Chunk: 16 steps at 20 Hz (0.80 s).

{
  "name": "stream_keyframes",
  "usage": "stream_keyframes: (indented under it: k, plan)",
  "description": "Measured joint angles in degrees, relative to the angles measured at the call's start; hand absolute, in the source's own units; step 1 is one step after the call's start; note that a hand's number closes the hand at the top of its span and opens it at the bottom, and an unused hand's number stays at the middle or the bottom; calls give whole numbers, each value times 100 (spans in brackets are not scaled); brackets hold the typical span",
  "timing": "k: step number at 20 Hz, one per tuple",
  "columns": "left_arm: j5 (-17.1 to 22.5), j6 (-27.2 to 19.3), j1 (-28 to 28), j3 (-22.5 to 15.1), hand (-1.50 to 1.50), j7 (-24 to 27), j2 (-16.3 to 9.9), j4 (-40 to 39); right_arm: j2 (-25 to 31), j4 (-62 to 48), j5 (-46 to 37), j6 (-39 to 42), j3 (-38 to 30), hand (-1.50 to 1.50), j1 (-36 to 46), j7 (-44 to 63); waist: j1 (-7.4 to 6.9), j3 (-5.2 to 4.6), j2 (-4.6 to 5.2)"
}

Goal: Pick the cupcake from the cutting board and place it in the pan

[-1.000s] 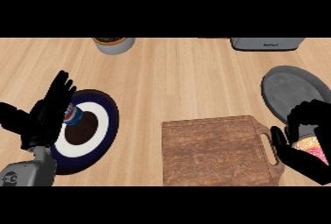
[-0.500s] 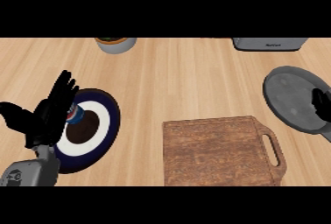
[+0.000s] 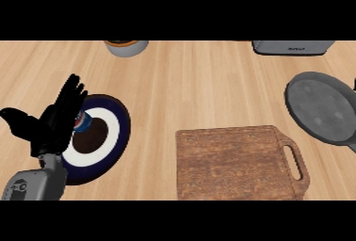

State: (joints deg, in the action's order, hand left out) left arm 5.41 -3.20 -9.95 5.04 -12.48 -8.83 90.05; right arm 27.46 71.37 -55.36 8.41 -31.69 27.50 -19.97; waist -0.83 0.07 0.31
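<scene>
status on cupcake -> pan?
Done: the cutting board is bare, so the cupcake is off it. In hand: unclear, the right hand and cupcake are out of view. Left: the pan shows no cupcake, so placing remains. The left hand rests open over the plate.

Not much to read here tbh. The only lettering I can spot is a small dark word on the front of the grey appliance [image 3: 292, 47] at the counter's far edge, toward the right corner, and it's too tiny and blurry to make out. Nothing written on the cutting board [image 3: 236, 162], the pan [image 3: 325, 106] or the plate [image 3: 115, 136].
</scene>
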Motion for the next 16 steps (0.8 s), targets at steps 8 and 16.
stream_keyframes:
  k: [8, 16]
  plan:
    - [-15, 10, -74, -14, 0, -50, 17, 34, 317, -2690, -87, -1164, 91, 150, 706, -1253, -76, 5, 23]
    - [67, 110, -81, -20, 0, -88, 14, 109, 467, -4618, -331, -1827, -31, -150, 1175, -960, -184, 13, 68]
